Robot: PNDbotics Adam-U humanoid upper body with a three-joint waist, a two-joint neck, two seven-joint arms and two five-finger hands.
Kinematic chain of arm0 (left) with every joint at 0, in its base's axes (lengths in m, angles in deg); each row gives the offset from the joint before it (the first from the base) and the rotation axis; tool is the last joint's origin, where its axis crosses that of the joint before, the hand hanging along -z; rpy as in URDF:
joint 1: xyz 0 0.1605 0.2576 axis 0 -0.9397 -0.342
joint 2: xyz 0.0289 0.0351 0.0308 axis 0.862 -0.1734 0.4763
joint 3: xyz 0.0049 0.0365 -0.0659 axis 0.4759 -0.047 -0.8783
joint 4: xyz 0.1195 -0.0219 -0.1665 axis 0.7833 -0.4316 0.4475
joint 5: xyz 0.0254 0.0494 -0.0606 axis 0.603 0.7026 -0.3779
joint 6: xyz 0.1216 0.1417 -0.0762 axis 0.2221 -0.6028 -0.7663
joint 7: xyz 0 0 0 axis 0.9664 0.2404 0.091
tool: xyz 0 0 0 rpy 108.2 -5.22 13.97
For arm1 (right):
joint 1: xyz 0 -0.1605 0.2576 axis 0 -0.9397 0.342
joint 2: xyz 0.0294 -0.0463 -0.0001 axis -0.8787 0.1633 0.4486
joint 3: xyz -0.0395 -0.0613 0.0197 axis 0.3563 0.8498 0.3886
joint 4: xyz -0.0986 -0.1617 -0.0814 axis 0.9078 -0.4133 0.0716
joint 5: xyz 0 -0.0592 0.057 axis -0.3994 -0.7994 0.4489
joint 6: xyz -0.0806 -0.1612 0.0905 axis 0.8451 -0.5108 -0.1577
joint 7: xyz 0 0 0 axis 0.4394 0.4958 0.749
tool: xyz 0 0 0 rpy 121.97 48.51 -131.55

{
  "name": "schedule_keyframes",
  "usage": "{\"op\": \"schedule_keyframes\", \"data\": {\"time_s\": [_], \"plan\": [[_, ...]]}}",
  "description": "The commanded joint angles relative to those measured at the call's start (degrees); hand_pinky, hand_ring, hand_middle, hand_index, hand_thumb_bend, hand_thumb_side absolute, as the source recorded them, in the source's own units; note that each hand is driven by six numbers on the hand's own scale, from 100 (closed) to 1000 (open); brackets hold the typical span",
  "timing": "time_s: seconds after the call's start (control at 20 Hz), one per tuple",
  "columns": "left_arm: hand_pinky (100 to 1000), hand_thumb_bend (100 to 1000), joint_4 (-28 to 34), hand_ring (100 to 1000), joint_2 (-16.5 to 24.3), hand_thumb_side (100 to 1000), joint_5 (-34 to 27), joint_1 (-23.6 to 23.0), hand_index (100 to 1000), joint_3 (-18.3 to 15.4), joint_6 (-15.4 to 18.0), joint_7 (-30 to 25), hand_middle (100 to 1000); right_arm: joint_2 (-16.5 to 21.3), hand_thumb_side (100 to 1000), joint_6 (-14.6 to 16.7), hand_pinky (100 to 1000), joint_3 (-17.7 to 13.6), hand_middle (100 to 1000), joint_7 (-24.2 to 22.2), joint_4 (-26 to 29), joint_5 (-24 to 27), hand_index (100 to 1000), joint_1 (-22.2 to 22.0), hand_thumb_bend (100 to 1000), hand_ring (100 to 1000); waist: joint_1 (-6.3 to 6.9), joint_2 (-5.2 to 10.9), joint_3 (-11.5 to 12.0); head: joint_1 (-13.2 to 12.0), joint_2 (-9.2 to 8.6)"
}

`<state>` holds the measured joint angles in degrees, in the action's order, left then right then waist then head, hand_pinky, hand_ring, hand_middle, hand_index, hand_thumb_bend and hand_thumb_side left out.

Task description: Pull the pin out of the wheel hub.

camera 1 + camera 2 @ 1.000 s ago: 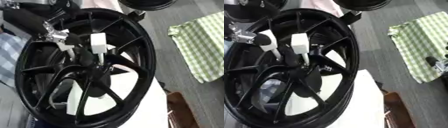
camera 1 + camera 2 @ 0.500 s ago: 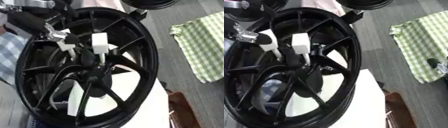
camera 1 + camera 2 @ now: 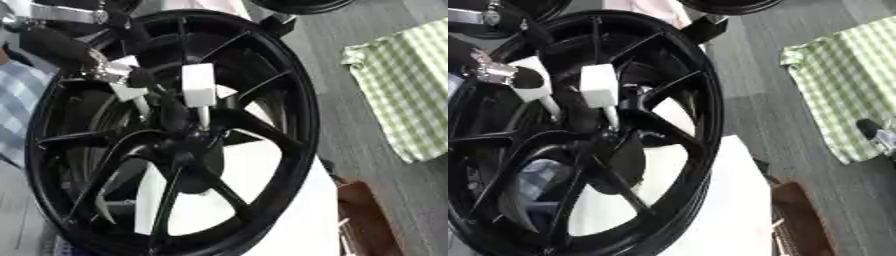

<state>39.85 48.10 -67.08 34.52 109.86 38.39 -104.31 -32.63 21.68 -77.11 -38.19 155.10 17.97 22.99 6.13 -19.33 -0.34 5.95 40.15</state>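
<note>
The left hand [image 3: 105, 65] (black, silver-jointed) reaches into the wheel hub [image 3: 188, 155] beside the white pin [image 3: 199, 87]; its fingers do not grip it.

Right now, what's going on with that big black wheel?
A large black wheel stands tilted on a white table. The robot's left hand reaches in from the upper left, close to two white-handled pins set at the hub. It grips neither one. Both pins look seated. The right hand barely shows at the right edge, above a green checked cloth.
</note>
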Motion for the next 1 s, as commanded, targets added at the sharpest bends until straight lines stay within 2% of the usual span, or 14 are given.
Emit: {"op": "schedule_keyframes", "data": {"time_s": [0.05,0.7,0.9,1.0], "plan": [[959,555,0.0,899,1.9,925,0.4,0.5,938,-1.0,1.1,-0.8,792,1.0,257,0.0,683,-0.2,729,0.1,0.5,-0.3,857,0.3,675,775,-0.30,0.87,-0.1,-0.2,-0.65],[934,538,-2.2,875,2.1,839,2.7,-0.5,909,-1.7,2.5,-1.1,768,0.8,257,-0.1,683,-0.2,729,0.1,0.4,-0.2,856,0.3,674,775,-0.38,0.83,-0.1,-0.6,-0.74],[902,509,-3.4,840,2.0,825,3.3,-0.7,895,-1.7,2.5,-0.8,730,0.7,258,-0.1,684,-0.2,729,0.1,0.4,-0.3,856,0.4,674,776,-0.37,0.76,-0.1,-0.6,-0.76],[876,479,-3.6,804,1.8,824,3.1,-0.7,878,-1.7,2.5,-0.7,671,0.7,258,-0.1,684,-0.2,729,0.1,0.4,-0.3,856,0.4,674,776,-0.38,0.75,-0.1,-0.6,-0.73]]}}
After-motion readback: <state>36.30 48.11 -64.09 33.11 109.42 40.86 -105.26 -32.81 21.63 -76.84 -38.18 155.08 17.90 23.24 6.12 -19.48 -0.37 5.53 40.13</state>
